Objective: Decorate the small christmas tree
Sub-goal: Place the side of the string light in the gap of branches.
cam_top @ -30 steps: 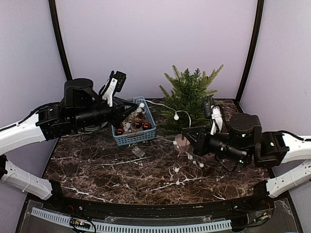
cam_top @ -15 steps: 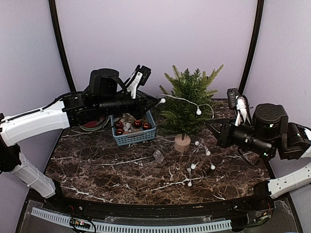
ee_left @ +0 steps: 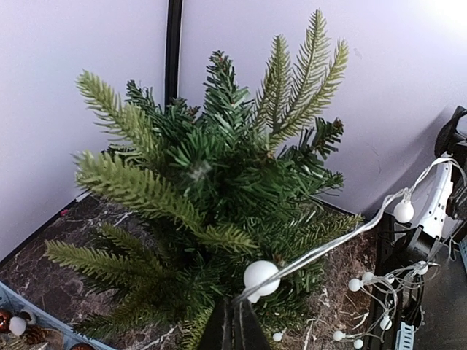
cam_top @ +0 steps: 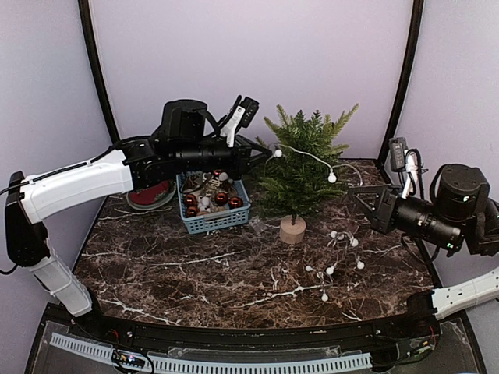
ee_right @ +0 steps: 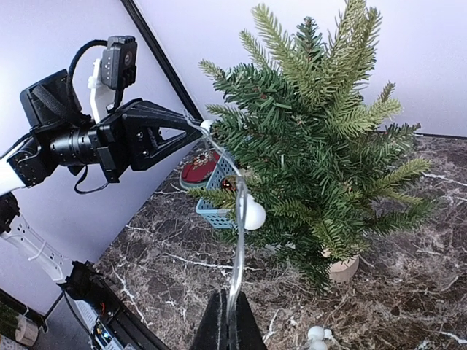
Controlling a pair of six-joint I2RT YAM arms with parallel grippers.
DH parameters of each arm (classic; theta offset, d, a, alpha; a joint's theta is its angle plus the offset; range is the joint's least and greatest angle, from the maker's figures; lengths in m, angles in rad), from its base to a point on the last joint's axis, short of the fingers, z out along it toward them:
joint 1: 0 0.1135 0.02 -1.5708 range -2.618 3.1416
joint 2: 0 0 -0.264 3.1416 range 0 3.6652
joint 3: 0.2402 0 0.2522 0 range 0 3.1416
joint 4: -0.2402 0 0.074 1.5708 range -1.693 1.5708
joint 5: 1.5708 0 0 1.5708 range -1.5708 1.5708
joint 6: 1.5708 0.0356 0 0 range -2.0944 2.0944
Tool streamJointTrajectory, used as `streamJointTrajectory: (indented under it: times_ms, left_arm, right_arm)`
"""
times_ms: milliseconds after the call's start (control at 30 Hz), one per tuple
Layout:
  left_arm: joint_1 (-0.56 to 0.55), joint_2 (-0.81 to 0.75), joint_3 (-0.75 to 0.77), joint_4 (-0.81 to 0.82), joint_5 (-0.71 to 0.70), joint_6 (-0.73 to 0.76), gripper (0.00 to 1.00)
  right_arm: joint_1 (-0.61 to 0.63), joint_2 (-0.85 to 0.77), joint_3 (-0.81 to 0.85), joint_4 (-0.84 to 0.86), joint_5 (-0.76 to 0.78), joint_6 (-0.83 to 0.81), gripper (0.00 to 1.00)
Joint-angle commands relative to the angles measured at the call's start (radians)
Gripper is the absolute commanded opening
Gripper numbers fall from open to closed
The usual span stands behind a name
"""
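small christmas tree (cam_top: 300, 167) upright at frame centre, just right of blue basket (cam_top: 218, 222). left gripper (cam_top: 267, 149) clenched on light string (cam_top: 331, 178) at tree's upper left. right gripper (cam_top: 357, 196) pinches same string right of tree. Slack bulbs lie on marble table (cam_top: 156, 265), lower right.

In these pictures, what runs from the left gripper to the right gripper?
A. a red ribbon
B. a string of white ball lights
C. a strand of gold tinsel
B: the left gripper and the right gripper are each shut on the string of white ball lights, which passes across the small christmas tree.
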Motion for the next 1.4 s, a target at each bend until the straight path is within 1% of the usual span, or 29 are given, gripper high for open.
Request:
streamJointTrajectory:
  times_ms: [0, 133, 333, 367, 400, 500, 567, 600, 633, 700, 733, 767, 800, 833, 867, 900, 933, 967, 1033, 1133, 1233, 1267, 1300, 1367]
  left_arm:
    - [0.003, 0.018, 0.017, -0.003, 0.117, 0.037, 0.0]
    - [0.004, 0.04, 0.013, -0.053, 0.164, 0.065, 0.0]
    - [0.004, 0.036, -0.015, -0.076, 0.144, 0.08, 0.0]
    - [0.004, 0.034, -0.018, -0.076, 0.142, 0.08, 0.02]
    - [0.004, 0.034, -0.018, -0.078, 0.14, 0.08, 0.05]
    - [0.005, 0.032, -0.021, -0.082, 0.129, 0.08, 0.09]
    - [0.004, 0.025, -0.031, -0.078, 0.105, 0.08, 0.16]
    - [0.004, 0.014, -0.036, -0.07, 0.096, 0.079, 0.26]
    - [0.004, 0.007, -0.052, -0.064, 0.076, 0.077, 0.31]
    - [0.005, -0.021, -0.083, -0.043, 0.048, 0.072, 0.5]
    - [0.005, -0.042, -0.093, -0.028, 0.04, 0.068, 0.54]
    - [0.005, -0.053, -0.115, -0.021, 0.022, 0.065, 0.63]
    - [0.005, -0.078, -0.129, -0.006, 0.016, 0.058, 0.67]
    - [0.005, -0.105, -0.156, 0.003, 0.003, 0.053, 0.75]
    - [0.005, -0.121, -0.19, 0.024, -0.007, 0.043, 0.79]
    - [0.005, -0.153, -0.211, 0.05, -0.009, 0.032, 0.86]
    - [0.005, -0.171, -0.253, 0.071, -0.016, 0.026, 0.89]
    - [0.005, -0.207, -0.276, 0.109, -0.018, 0.012, 0.93]
    - [0.005, -0.255, -0.348, 0.164, -0.025, -0.014, 0.98]
    - [0.005, -0.304, -0.481, 0.241, -0.046, -0.059, 0.99]
    - [0.005, -0.321, -0.603, 0.359, -0.077, -0.132, 0.99]
    - [0.005, -0.317, -0.657, 0.384, -0.082, -0.144, 0.97]
    - [0.005, -0.301, -0.68, 0.432, -0.08, -0.165, 0.96]
    - [0.005, -0.261, -0.726, 0.481, -0.076, -0.189, 0.91]
  right_arm:
    - [0.008, -0.041, -0.013, -0.005, -0.051, -0.005, 0.0]
    - [0.008, -0.082, -0.039, 0.027, -0.079, -0.01, 0.0]
    - [0.008, -0.132, -0.054, 0.076, -0.101, -0.034, 0.0]
    - [0.008, -0.137, -0.055, 0.082, -0.114, -0.04, 0.0]
    - [0.008, -0.139, -0.053, 0.086, -0.123, -0.041, 0.0]
    - [0.008, -0.136, -0.048, 0.091, -0.152, -0.044, 0.0]
    - [0.008, -0.127, -0.043, 0.089, -0.162, -0.043, 0.0]
    - [0.008, -0.123, -0.042, 0.088, -0.164, -0.042, 0.0]
    - [0.008, -0.119, -0.042, 0.086, -0.165, -0.04, 0.0]
    - [0.008, -0.114, -0.038, 0.087, -0.165, -0.039, 0.0]
    - [0.007, -0.112, -0.037, 0.089, -0.163, -0.037, 0.0]
    - [0.008, -0.112, -0.035, 0.09, -0.161, -0.038, 0.0]
    - [0.008, -0.11, -0.032, 0.092, -0.159, -0.038, 0.0]
    - [0.008, -0.11, -0.029, 0.096, -0.158, -0.042, 0.0]
    - [0.008, -0.111, -0.028, 0.101, -0.158, -0.046, 0.0]
    - [0.008, -0.111, -0.026, 0.102, -0.154, -0.048, 0.0]
    - [0.008, -0.113, -0.025, 0.103, -0.149, -0.048, 0.0]
    - [0.007, -0.114, -0.024, 0.105, -0.145, -0.048, 0.0]
    - [0.008, -0.114, -0.022, 0.108, -0.14, -0.048, 0.0]
    - [0.008, -0.11, -0.02, 0.115, -0.138, -0.044, 0.0]
    - [0.007, -0.105, -0.017, 0.129, -0.138, -0.047, 0.0]
    - [0.008, -0.102, -0.014, 0.133, -0.138, -0.049, 0.0]
    - [0.008, -0.099, -0.012, 0.134, -0.136, -0.051, 0.0]
    - [0.008, -0.092, -0.004, 0.134, -0.135, -0.056, 0.0]
